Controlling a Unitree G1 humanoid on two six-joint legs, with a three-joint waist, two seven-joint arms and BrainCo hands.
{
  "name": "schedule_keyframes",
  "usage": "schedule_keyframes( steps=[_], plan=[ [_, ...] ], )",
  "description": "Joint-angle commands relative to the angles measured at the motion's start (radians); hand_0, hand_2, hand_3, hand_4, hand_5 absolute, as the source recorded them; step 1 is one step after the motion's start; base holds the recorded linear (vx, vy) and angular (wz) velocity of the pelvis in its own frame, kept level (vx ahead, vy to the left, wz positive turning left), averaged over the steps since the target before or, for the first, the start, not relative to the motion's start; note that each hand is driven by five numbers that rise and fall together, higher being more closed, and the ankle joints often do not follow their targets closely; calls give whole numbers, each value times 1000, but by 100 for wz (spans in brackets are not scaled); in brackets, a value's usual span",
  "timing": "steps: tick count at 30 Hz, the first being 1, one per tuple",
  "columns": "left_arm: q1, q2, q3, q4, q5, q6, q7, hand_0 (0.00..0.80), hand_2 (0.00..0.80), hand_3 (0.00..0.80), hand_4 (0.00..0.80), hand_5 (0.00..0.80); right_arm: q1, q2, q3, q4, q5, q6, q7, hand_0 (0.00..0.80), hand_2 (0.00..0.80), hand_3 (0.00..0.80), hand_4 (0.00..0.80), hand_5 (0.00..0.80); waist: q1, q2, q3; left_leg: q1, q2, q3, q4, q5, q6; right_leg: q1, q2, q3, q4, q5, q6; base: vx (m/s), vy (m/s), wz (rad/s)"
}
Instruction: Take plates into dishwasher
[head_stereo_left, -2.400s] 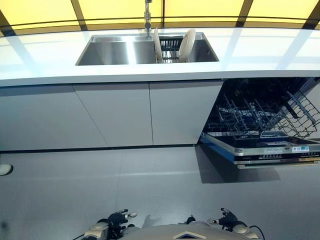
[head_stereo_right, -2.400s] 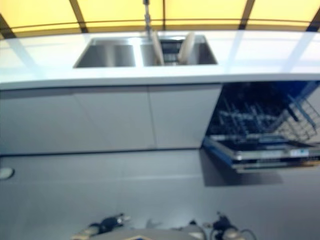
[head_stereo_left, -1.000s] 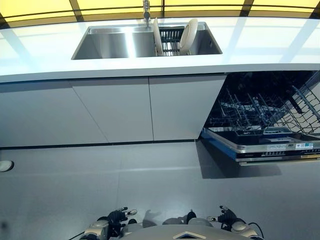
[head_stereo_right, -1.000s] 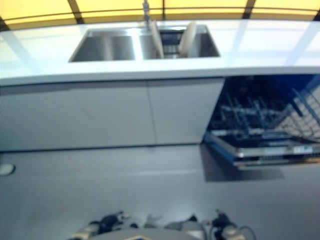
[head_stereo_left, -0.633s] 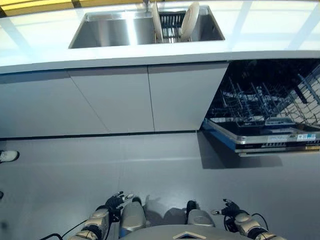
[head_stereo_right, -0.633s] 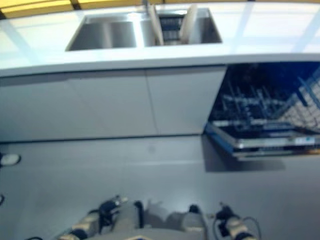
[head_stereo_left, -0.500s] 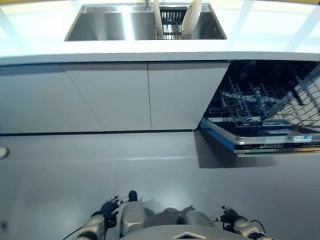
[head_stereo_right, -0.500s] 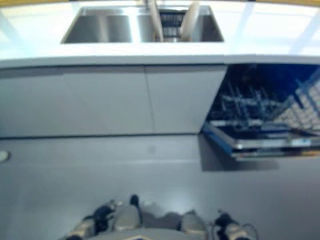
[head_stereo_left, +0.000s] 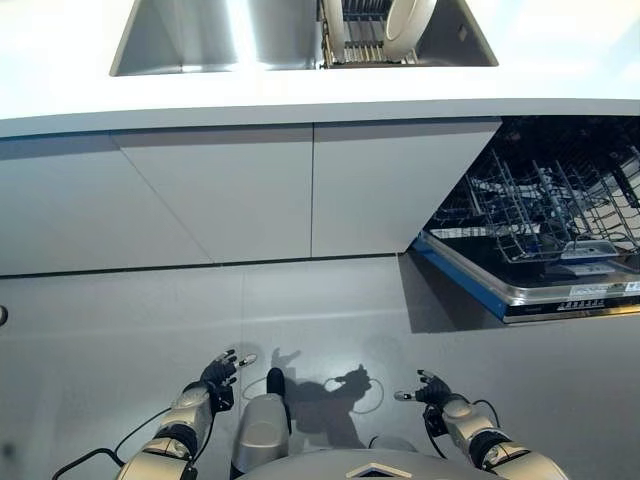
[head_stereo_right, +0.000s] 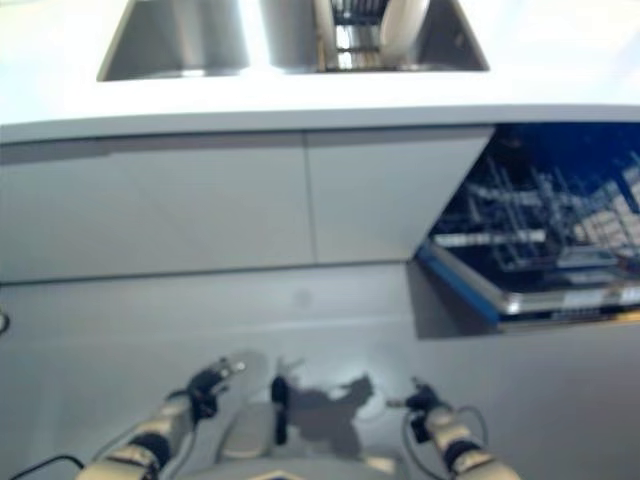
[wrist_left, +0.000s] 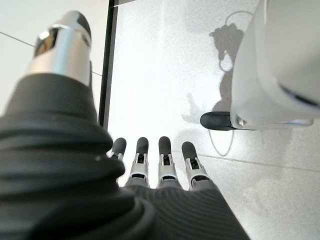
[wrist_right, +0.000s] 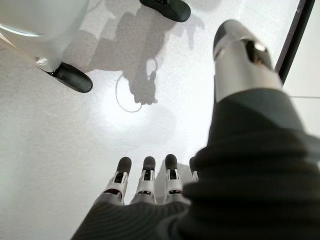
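Note:
Two pale plates (head_stereo_left: 409, 22) stand on edge in a dark rack (head_stereo_left: 364, 30) in the steel sink (head_stereo_left: 200, 45), far ahead in the white counter. The dishwasher (head_stereo_left: 545, 225) stands open at the right, its wire rack (head_stereo_left: 540, 205) pulled out and its door (head_stereo_left: 520, 285) down. My left hand (head_stereo_left: 219, 371) hangs low at the lower left, open and empty. My right hand (head_stereo_left: 428, 391) hangs low at the lower right, open and empty. Both are far from the plates. In the wrist views the fingers (wrist_left: 165, 152) of the left and the fingers (wrist_right: 146, 172) of the right are straight over bare floor.
White cabinet fronts (head_stereo_left: 250, 190) run under the counter (head_stereo_left: 300, 90) left of the dishwasher. Grey floor (head_stereo_left: 330, 320) lies between me and the cabinets. The lowered dishwasher door juts out into the floor at the right.
The camera has moved closer to the counter and tipped down; the sink now sits at the top edge. Both hands show further up in the view, still open and empty.

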Motion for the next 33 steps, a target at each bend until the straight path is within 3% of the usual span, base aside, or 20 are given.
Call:
schedule_keyframes(
  steps=[1,2,4,5,6,8,10,12,14,16,18,20,23,26,30,33],
  plan=[
    [23,-16,-34,25,17,11,13,0,0,0,0,0,64,-51,-36,-18,1,2,-24,0,0,0,0,0,-23,38,-71,-83,29,-57,35,31,14,-124,-157,88,272,328,44,240,224,4],
    [26,-12,-38,34,25,11,7,0,0,0,0,0,70,-53,-46,-12,-3,-8,-22,0,0,0,0,0,-34,53,-72,-58,23,-68,14,25,27,-177,-145,115,351,349,39,244,247,14],
    [32,-7,-57,50,52,12,-9,0,0,0,0,0,85,-57,-59,-7,7,-23,-28,0,0,0,0,0,-68,87,-69,5,1,-90,-35,21,61,-280,-60,157,482,310,-2,305,233,29],
    [35,-5,-63,57,59,15,-9,0,0,0,0,0,89,-59,-62,-2,19,-30,-31,0,0,0,0,0,-81,99,-70,27,-9,-96,-53,19,71,-329,-10,145,481,295,-19,394,151,29],
    [38,0,-62,65,63,22,-9,0,0,0,0,0,92,-58,-61,8,25,-42,-31,0,0,0,0,0,-100,94,-60,62,-29,-98,-67,11,76,-366,14,107,465,258,-31,378,38,31],
    [42,8,-47,75,81,26,-24,0,0,0,0,0,90,-60,-57,21,18,-55,-20,0,0,0,0,0,-113,88,-52,90,-42,-85,-73,8,67,-392,53,42,305,214,-47,424,-133,15],
    [48,13,-29,79,101,25,-40,0,0,0,0,0,91,-62,-54,31,25,-67,-5,0,0,0,0,0,-141,65,-34,142,-69,-98,-72,-28,64,-417,76,10,146,235,-33,505,-242,7],
    [54,5,-18,80,103,20,-43,0,0,0,0,0,89,-64,-60,35,17,-67,4,0,0,0,0,0,-177,43,-23,210,-107,-130,-71,-78,70,-479,98,-10,-8,325,4,539,-239,22],
    [62,-4,-12,73,92,21,-38,0,0,0,0,0,83,-70,-63,38,15,-62,15,0,0,0,0,0,-189,48,-12,243,-118,-162,-44,-115,84,-509,126,-17,0,324,-8,333,-169,39],
    [75,-9,-18,59,95,27,-39,0,0,0,0,0,67,-67,-58,39,32,-39,-3,0,0,0,0,0,-172,33,-19,208,-143,-185,54,-165,107,-457,120,3,87,265,-34,179,-225,66],
    [82,-15,-16,38,90,31,-32,0,0,0,0,0,59,-72,-52,40,31,-29,-19,0,0,0,0,0,-167,44,-22,219,-112,-188,70,-178,94,-435,116,7,125,219,-45,136,-204,83],
    [74,-22,-23,41,128,15,-69,0,0,0,0,0,40,-76,-53,51,77,-36,-33,0,0,0,0,0,-159,52,-21,257,-77,-173,40,-178,80,-404,107,-18,119,199,-49,167,-160,45],
    [69,-35,-56,61,125,-9,-57,0,0,0,0,0,31,-79,-62,58,89,-55,-32,0,0,0,0,0,-162,64,-33,297,-52,-174,-30,-153,65,-367,114,-23,95,181,-54,189,-87,7],
    [60,-31,-72,68,147,-10,-62,0,0,0,0,0,36,-75,-59,51,95,-57,-37,0,0,0,0,0,-169,73,-38,296,-18,-141,-62,-131,47,-359,101,-31,106,157,-48,133,-59,8],
    [59,-22,-95,67,157,-1,-63,0,0,0,0,0,47,-64,-62,34,95,-70,-33,0,0,0,0,0,-169,80,-31,286,5,-123,-98,-108,41,-367,89,-43,139,131,-35,131,-83,13],
    [58,-13,-93,74,153,12,-54,0,0,0,0,0,49,-56,-48,22,90,-84,-18,0,0,0,0,0,-178,80,-29,282,19,-110,-76,-125,39,-393,82,-46,188,101,-39,99,-129,-4]
  ],
)
